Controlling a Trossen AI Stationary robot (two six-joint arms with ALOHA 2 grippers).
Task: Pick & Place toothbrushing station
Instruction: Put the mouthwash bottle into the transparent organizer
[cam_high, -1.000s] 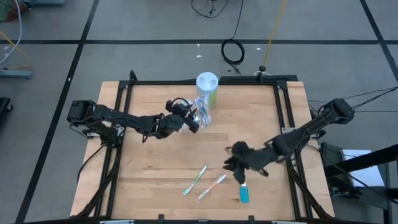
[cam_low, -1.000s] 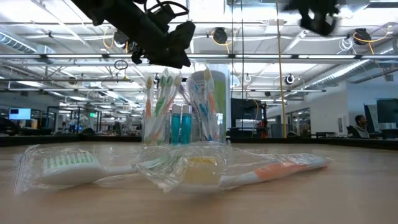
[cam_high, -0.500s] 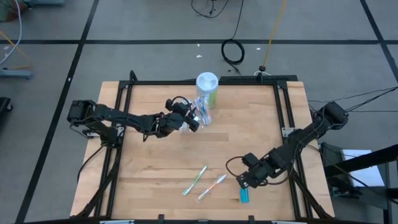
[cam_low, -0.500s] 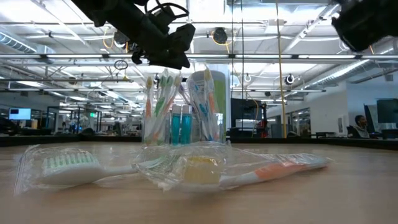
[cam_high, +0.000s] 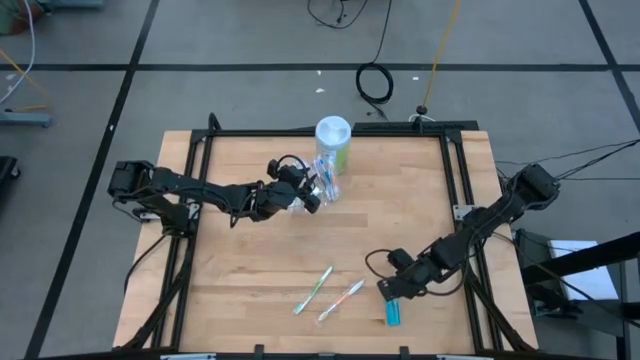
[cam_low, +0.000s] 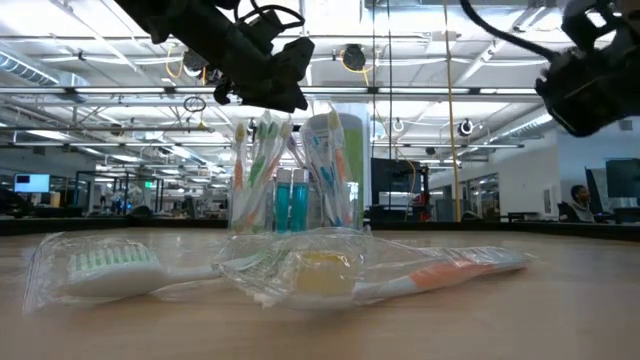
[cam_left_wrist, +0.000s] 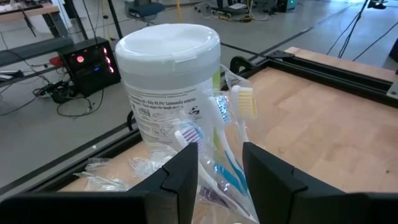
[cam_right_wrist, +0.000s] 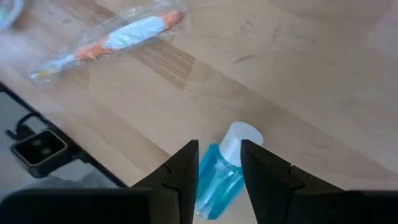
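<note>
- Worktop (cam_high: 260, 250): you are looking at a wooden surface carrying every item listed below.
- Clear cup (cam_high: 327, 183): it stands near the middle of the far edge and holds wrapped toothbrushes (cam_left_wrist: 239, 118) and blue tubes (cam_low: 290, 212) upright.
- White canister (cam_high: 333, 140): it stands directly behind the cup, on the far-edge side, touching or just beside it.
- Left gripper (cam_high: 313, 193): you will find it at the cup's left side. Its fingers (cam_left_wrist: 186, 171) stand apart, with the wrapped brush bundle beyond their tips.
- Green toothbrush (cam_high: 313, 289) and orange toothbrush (cam_high: 341, 300): both lie flat in clear wrappers near the middle of the near edge, side by side, the orange one to the right.
- Loose blue tube (cam_high: 394, 313): it lies close to the near edge, right of the orange toothbrush, white cap (cam_right_wrist: 241, 138) pointing away from that edge.
- Right gripper (cam_high: 388, 291): it hangs just above the tube's cap end. Its fingers (cam_right_wrist: 181, 169) are apart, straddling the cap without clamping it.
</note>
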